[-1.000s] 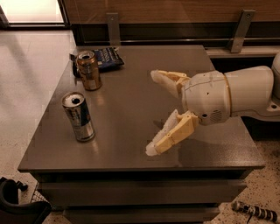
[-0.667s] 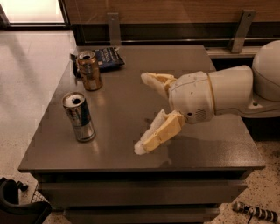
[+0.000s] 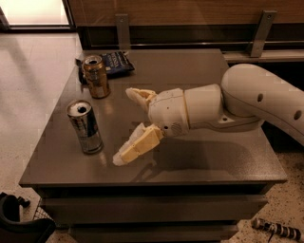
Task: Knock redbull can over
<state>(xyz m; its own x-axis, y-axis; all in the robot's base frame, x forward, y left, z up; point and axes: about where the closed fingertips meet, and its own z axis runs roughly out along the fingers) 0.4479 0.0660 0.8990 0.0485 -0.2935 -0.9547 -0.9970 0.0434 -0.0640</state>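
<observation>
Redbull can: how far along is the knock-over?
Approach looks nearly done: the gripper hangs open over the table, just beside the redbull can. No contact visible yet; the can stands upright. Left: close the gap and push it over, sparing the gold-brown can behind.

I'm working in what is looking like an office break area or lab, with a speckled polished floor (image 3: 33, 95), a wood-panelled wall (image 3: 190, 12) with metal brackets (image 3: 259, 31), and my pincer (image 3: 122, 126) hovering spread wide over a grey table (image 3: 228, 156) that is carrying the redbull can (image 3: 85, 126), a gold can (image 3: 96, 76) and a snack bag (image 3: 116, 61).
</observation>
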